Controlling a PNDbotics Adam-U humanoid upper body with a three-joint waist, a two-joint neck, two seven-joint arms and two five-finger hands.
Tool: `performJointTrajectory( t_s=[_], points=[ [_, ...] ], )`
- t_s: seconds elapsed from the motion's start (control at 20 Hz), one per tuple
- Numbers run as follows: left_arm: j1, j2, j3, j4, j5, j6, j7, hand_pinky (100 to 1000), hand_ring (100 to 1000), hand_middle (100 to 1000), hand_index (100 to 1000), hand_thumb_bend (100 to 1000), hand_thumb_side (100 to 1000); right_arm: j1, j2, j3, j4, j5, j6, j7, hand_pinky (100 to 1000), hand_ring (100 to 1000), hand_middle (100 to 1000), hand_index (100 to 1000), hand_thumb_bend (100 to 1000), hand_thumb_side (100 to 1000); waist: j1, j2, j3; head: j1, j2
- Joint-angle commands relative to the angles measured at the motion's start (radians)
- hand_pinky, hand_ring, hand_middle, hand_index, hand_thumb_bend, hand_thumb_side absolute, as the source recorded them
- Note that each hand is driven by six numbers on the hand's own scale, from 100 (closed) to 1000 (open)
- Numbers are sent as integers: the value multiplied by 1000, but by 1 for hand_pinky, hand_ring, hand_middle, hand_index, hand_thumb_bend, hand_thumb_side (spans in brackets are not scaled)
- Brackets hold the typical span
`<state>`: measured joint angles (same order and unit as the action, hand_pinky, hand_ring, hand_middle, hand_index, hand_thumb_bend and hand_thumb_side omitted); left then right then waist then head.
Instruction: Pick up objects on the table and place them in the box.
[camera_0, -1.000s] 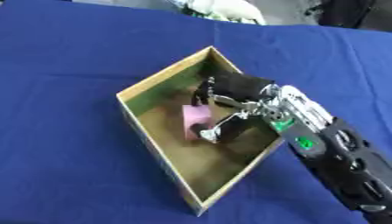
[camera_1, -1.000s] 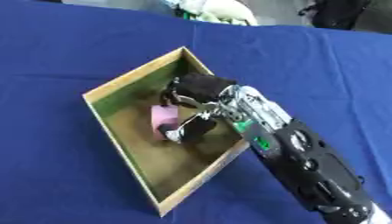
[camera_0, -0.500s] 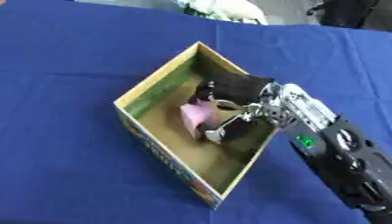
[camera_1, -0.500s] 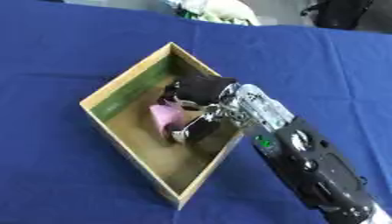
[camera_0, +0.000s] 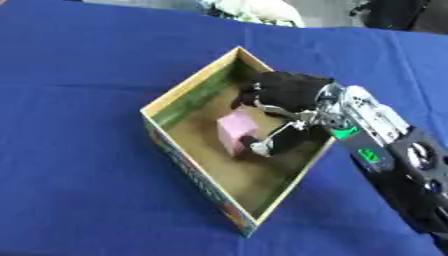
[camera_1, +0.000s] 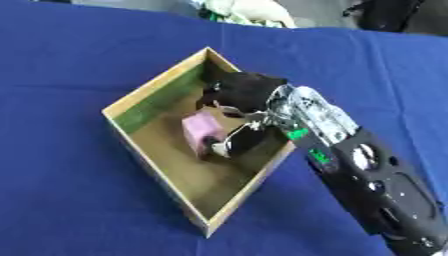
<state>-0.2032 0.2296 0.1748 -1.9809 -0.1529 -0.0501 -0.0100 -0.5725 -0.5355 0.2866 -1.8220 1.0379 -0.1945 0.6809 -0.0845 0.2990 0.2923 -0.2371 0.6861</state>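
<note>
Pink block-shaped object is seen inside the open brown cardboard box, on its floor near the middle. It is right by the black and silver right hand, whose fingers are open beside it. The box is set on a blue tablecloth.

The desk is covered all over in a deep blue cloth, smooth apart from a few soft folds. Sitting on it, turned corner-on like a diamond, is an open cardboard box with tan walls and a printed strip along its near outer side. At the far edge of the desk lies something pale, white and greenish, perhaps a soft toy, though it is too blurred to say.
</note>
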Motion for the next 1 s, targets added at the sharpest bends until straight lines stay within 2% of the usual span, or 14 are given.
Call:
performJointTrajectory(
  t_s=[0.05, 0.4, 0.65, 0.8, 0.85, 1.0],
  points=[
    [-11, 14, -1, -19, -4, -1, -5, 949, 864, 1000, 677, 100, 912, -19, -35, -27, -49, -21, 17, -2, 935, 917, 783, 908, 181, 680, 8, -14, -2, -7, 6],
    [-11, 14, -1, -19, -5, 0, -9, 950, 866, 1000, 677, 100, 911, -16, -35, -48, -73, -41, 49, -9, 922, 911, 779, 906, 166, 700, 9, -14, -5, -12, 0],
    [-10, 13, 1, -19, -4, 0, -7, 949, 867, 1000, 677, 100, 910, -18, -49, -112, -149, -50, 104, -77, 909, 902, 767, 906, 129, 776, 14, -16, -15, -6, -1],
    [-10, 13, 4, -19, -3, -2, 0, 948, 867, 1000, 677, 100, 906, -4, -75, -168, -175, -75, 157, -184, 908, 907, 779, 908, 100, 826, 20, -17, -24, 7, -2],
    [-11, 14, 5, -19, -2, -3, 4, 947, 867, 1000, 678, 100, 903, 9, -86, -187, -176, -91, 172, -233, 887, 900, 779, 896, 100, 863, 23, -17, -27, 13, -3],
    [-17, 18, 7, -19, 3, -15, 20, 945, 867, 1000, 679, 100, 890, 84, -121, -249, -178, -183, 258, -429, 771, 865, 747, 866, 100, 897, 30, -15, -35, 37, -8]
  ],
)
